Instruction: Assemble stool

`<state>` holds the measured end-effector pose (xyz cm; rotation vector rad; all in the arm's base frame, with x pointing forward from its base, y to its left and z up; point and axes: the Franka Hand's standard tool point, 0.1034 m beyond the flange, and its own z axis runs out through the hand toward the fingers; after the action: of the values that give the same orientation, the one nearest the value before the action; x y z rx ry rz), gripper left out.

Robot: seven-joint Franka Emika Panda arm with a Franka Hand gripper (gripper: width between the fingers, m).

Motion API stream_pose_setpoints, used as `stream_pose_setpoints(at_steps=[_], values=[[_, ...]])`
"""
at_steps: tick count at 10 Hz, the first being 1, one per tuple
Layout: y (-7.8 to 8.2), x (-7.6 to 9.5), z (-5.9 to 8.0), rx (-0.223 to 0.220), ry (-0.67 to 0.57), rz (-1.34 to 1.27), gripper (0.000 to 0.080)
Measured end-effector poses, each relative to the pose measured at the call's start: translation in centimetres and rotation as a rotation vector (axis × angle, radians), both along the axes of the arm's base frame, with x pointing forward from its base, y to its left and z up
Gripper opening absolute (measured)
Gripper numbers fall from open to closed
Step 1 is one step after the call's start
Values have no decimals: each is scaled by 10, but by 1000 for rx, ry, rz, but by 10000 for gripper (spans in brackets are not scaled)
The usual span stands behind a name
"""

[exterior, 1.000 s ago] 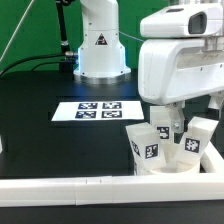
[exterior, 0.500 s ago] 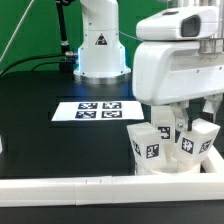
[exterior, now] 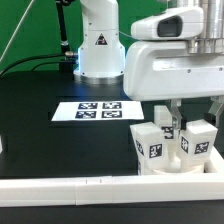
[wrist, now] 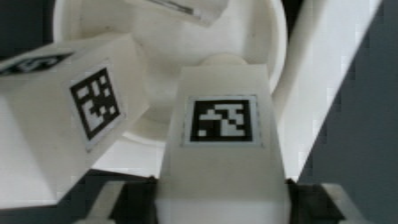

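The stool's round white seat disc (exterior: 176, 166) lies at the exterior view's right, by the rail's corner. Three blocky white legs with square tags stand on it: one in front (exterior: 150, 146), one to the right (exterior: 197, 141), and a middle one (exterior: 167, 126) partly hidden behind them. My gripper (exterior: 173, 120) reaches down from above onto the right leg. In the wrist view the right leg (wrist: 222, 120) fills the gap between the dark fingers (wrist: 128, 200), and the gripper (wrist: 222, 205) is shut on it. A second leg (wrist: 80, 100) leans beside it over the seat disc (wrist: 125, 25).
A long white L-shaped rail (exterior: 90, 184) runs along the table's front edge and up the exterior view's right side. The marker board (exterior: 100, 110) lies mid-table. The arm's white base (exterior: 100, 45) stands at the back.
The jaws have closed from wide open onto the right leg. The wrist has turned in place and the legs have moved a little.
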<state>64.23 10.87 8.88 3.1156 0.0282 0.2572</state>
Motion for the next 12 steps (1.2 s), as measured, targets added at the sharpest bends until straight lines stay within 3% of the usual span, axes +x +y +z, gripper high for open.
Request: stream_pose_setpoints(at_steps=[4, 6, 12], values=[[0, -3, 0, 109, 27, -609, 334], [-2, -3, -1, 189, 50, -885, 334], [-2, -4, -1, 251, 64, -1283, 334]])
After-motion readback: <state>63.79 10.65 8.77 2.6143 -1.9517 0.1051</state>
